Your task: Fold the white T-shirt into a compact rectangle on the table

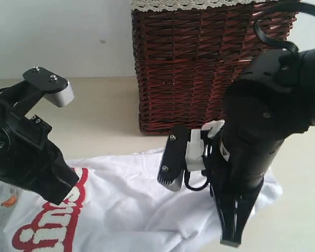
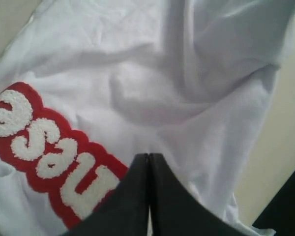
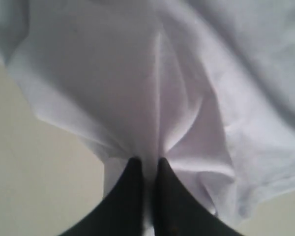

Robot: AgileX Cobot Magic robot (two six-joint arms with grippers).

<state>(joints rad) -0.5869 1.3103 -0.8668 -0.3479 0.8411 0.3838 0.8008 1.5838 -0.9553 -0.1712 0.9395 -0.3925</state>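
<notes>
Right wrist view showed the right gripper pinching the white T-shirt — crumpled on the table, short of its wall-side edge; left gripper fingers pressed together. Judged: first-fold grasp — next, open the right gripper and let the T-shirt go.

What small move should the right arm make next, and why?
Probably an opening of the right gripper: the T-shirt puckers into a ridge between its shut jaws, so the edge by the table looks gripped and ready to be let go.
</notes>
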